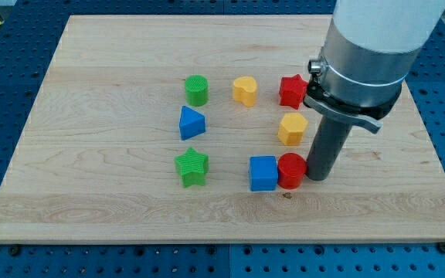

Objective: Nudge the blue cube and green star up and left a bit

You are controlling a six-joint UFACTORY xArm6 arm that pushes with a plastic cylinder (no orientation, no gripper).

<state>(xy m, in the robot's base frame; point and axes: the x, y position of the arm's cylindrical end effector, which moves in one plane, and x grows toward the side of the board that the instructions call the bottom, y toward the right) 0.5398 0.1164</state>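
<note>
The blue cube (263, 173) sits low on the wooden board (91, 208), right of centre. A red cylinder (291, 170) touches its right side. The green star (191, 167) lies apart to the cube's left. My tip (319, 177) rests on the board just right of the red cylinder, touching or nearly touching it. The rod rises up to the arm's grey collar (354, 85) at the view's upper right.
A green cylinder (196, 89), a yellow heart-like block (245, 90) and a red star (292, 90) form a row above. A blue triangular block (191, 123) sits above the green star. A yellow hexagonal block (292, 128) sits above the red cylinder.
</note>
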